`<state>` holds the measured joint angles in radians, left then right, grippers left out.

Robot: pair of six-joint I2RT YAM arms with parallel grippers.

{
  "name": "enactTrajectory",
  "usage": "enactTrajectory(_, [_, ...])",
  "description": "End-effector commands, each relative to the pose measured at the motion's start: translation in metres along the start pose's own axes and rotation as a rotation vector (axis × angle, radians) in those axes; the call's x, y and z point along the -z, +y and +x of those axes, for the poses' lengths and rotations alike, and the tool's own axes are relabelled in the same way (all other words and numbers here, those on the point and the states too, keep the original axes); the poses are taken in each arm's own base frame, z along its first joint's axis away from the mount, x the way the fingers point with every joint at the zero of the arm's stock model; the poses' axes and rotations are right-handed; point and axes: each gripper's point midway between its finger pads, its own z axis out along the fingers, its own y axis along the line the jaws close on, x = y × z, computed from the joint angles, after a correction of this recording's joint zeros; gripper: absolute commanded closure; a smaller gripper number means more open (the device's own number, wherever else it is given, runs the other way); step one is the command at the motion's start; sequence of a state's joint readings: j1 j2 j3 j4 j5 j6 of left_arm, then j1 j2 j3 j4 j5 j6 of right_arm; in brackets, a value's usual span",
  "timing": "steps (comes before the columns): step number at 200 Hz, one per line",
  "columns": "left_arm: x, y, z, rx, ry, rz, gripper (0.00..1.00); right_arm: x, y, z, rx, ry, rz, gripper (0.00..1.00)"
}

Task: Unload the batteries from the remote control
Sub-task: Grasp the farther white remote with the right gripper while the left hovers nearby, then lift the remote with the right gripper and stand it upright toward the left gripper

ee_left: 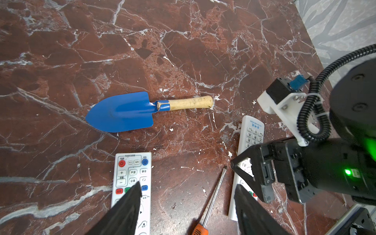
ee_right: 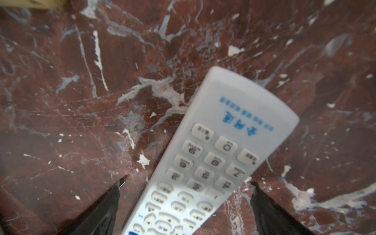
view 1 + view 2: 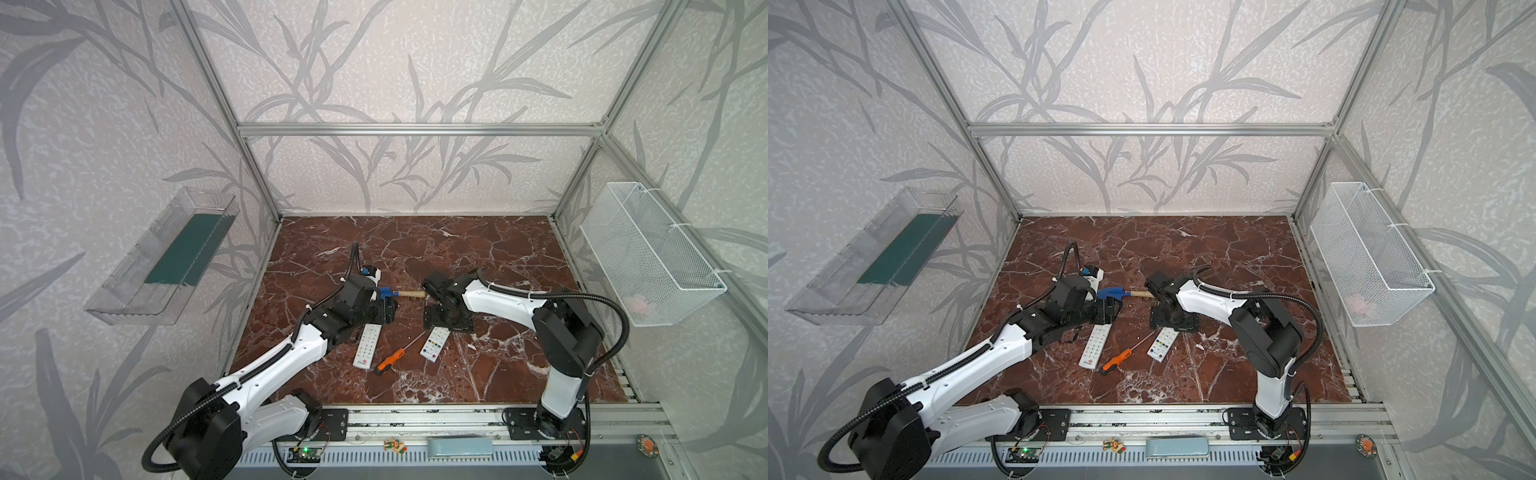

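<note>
Two white remote controls lie button side up on the marble table: one on the left [image 3: 368, 347] [image 1: 132, 177] and one on the right [image 3: 434, 345] [image 2: 213, 152]. No batteries show; the remotes' undersides are hidden. My left gripper [image 3: 385, 312] [image 1: 187, 189] hangs open over the far end of the left remote, with one fingertip [image 1: 137, 189] above its buttons and nothing between the fingers. My right gripper [image 3: 446, 321] [image 2: 188, 183] is open and straddles the right remote, its fingers apart from the remote's sides.
A blue trowel with a wooden handle [image 3: 395, 293] [image 1: 126, 112] lies beyond both grippers. An orange-handled screwdriver [image 3: 390, 360] [image 1: 215, 195] rests between the remotes. A clear bin [image 3: 166, 257] hangs on the left wall, a white wire basket [image 3: 648, 253] on the right.
</note>
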<state>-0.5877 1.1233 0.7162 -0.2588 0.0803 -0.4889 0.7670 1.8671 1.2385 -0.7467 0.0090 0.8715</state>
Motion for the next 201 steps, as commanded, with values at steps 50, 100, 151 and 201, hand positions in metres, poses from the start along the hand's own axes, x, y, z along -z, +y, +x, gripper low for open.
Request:
enactTrajectory(50, [0.004, 0.002, 0.000, -0.003, -0.012, -0.001, 0.26, -0.007, -0.023, -0.009, -0.055, 0.001, 0.176, 0.10])
enactTrajectory(100, [0.003, 0.002, 0.001, -0.003, 0.004, -0.003, 0.26, -0.021, -0.027, -0.016, -0.126, 0.013, 0.120, 0.22])
enactTrajectory(151, [0.005, 0.000, 0.000, 0.005, 0.010, 0.000, 0.26, -0.025, -0.031, -0.020, -0.233, -0.004, 0.006, 0.45])
enactTrajectory(201, [-0.002, -0.017, 0.001, 0.040, 0.041, 0.088, 0.26, 0.001, -0.016, -0.042, -0.269, -0.055, -0.300, 0.63])
